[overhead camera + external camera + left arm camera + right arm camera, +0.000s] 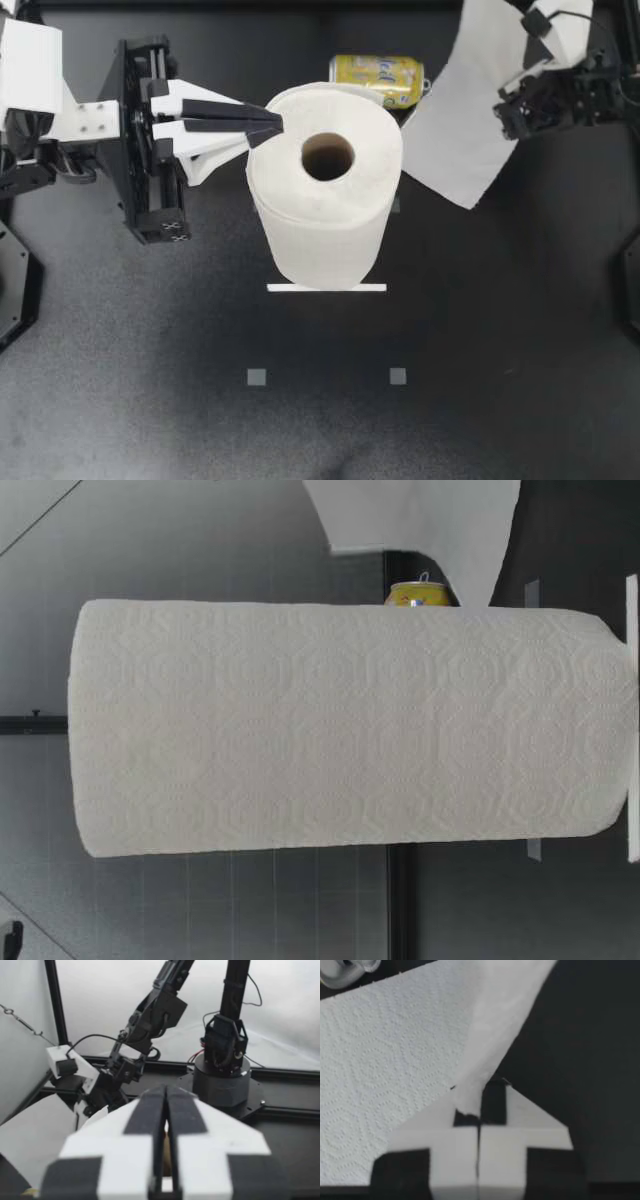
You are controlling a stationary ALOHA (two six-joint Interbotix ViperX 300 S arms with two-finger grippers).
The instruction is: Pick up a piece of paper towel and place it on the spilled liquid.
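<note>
White sheet [455, 130] of paper towel up in the air at the far right, and the right jaws are pinching it by one edge, pressed tight on the paper. It hangs above the dark surface [500, 350], its lower corner close to the roll [325, 200]. I cannot tell if it is torn clear. The left jaws are pressed together too, holding nothing, their tips at the roll's top rim; steadying it, I'd say.

So the carry looks all but done, and letting go comes next. That calls for finding the spill, and no puddle shows on the black. My guess is it lies by the yellow can [380, 78], tipped on its side just beyond the roll.

The count: one roll, one loose sheet, one can, two grey squares [257, 377] on the near surface.
</note>
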